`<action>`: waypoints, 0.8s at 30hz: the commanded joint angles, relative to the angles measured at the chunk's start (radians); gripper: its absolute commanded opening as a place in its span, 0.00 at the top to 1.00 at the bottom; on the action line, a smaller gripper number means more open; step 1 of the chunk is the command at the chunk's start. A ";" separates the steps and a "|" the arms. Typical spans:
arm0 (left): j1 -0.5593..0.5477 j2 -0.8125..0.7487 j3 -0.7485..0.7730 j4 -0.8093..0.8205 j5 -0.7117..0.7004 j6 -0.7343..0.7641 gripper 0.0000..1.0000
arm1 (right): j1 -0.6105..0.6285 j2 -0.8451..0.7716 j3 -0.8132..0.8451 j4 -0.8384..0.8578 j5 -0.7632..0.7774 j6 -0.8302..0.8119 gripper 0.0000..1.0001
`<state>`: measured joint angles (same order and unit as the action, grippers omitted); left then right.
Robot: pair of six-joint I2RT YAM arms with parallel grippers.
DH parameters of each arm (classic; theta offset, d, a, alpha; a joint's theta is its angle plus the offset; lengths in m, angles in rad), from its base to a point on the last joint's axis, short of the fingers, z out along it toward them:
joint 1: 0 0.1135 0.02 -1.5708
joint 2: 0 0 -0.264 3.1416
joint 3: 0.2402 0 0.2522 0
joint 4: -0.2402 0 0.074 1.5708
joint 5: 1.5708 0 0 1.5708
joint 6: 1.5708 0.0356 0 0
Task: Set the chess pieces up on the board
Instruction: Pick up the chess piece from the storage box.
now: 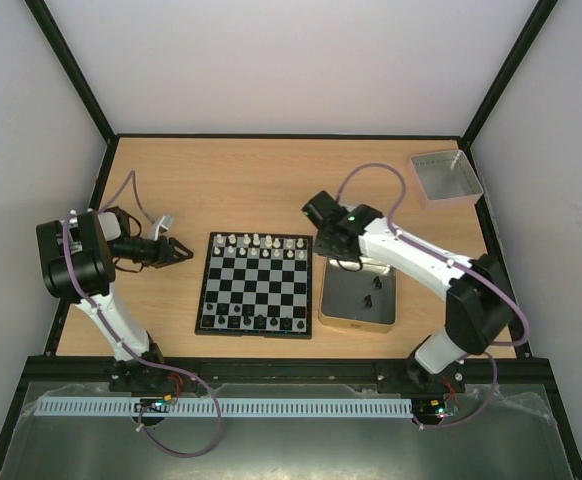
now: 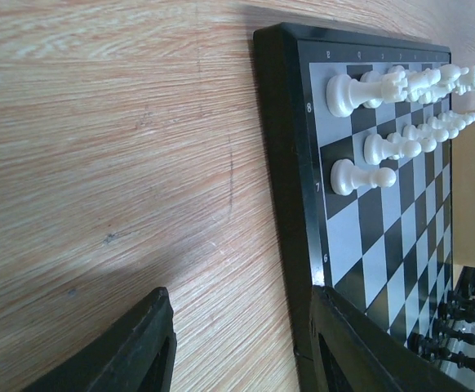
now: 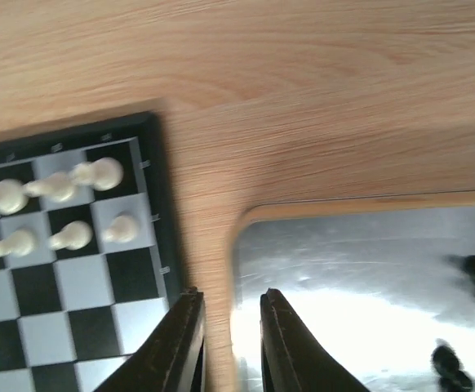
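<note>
White pieces fill the far rows of the glossy chequered board, mid wooden table. Black pieces partly line the near rows; a few lie in the shiny metal tin. Left gripper gapes empty beside the board. Right gripper, narrowly parted, holds nothing.

Chessboard mid-frame, white pieces along its upper rows, black pieces along its lower edge, gold-rimmed tin just right, grey tray upper right
</note>
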<state>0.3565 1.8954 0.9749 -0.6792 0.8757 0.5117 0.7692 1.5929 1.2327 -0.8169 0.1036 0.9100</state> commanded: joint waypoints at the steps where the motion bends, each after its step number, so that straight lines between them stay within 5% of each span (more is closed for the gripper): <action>1: 0.010 0.038 -0.060 0.077 -0.337 -0.002 0.52 | -0.091 -0.101 -0.114 0.019 0.004 0.022 0.81; 9: 0.011 0.040 -0.059 0.080 -0.343 -0.008 0.52 | -0.235 -0.173 -0.265 0.057 -0.035 0.000 0.82; 24: 0.012 0.039 -0.059 0.076 -0.339 -0.004 0.52 | -0.281 -0.217 -0.395 0.112 -0.050 0.022 0.82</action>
<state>0.3565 1.8759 0.9627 -0.6659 0.8551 0.5068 0.4946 1.4071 0.8631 -0.7254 0.0414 0.9199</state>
